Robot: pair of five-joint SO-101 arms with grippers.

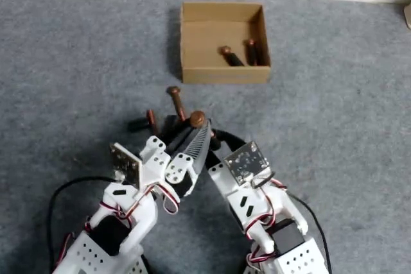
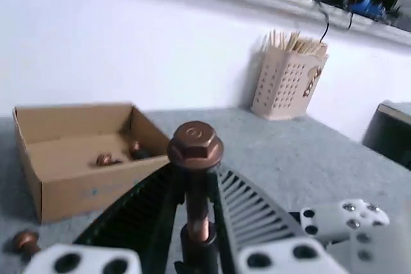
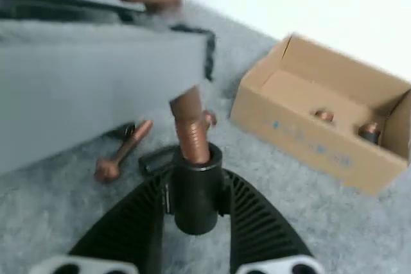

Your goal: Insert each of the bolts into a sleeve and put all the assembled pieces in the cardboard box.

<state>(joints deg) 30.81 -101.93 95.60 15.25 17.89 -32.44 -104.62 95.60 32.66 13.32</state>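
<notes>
Faint blue print (image 3: 302, 140) marks the outer wall of the cardboard box (image 1: 221, 74), too blurred to read. In the high view the box sits at 12 o'clock on the grey table (image 1: 334, 133). Two bolts already in sleeves lie inside it toward its 3 o'clock side: a first assembled piece (image 1: 231, 56) and, just beside it, a second assembled piece (image 1: 252, 50). The left gripper (image 2: 194, 181) has its jaws clamped on the shaft of the held bolt (image 2: 195, 147), which stands upright with its hexagonal head on top. The right gripper (image 3: 196, 187) has its jaws clamped around the black held sleeve (image 3: 194, 206), upright directly beneath; the threaded end sits in the sleeve's mouth, with most of the shaft above it. They meet at 6 o'clock from the box. At 11 o'clock from them lie a first loose bolt (image 1: 174, 97), nearer the box, and a second loose bolt (image 1: 151, 120), with a loose sleeve (image 1: 137, 124) just beside it at its 9 o'clock. Five bolts and five sleeves can be counted. A pale holder of wooden sticks (image 2: 288, 81) stands by the white wall (image 2: 128, 43).
</notes>
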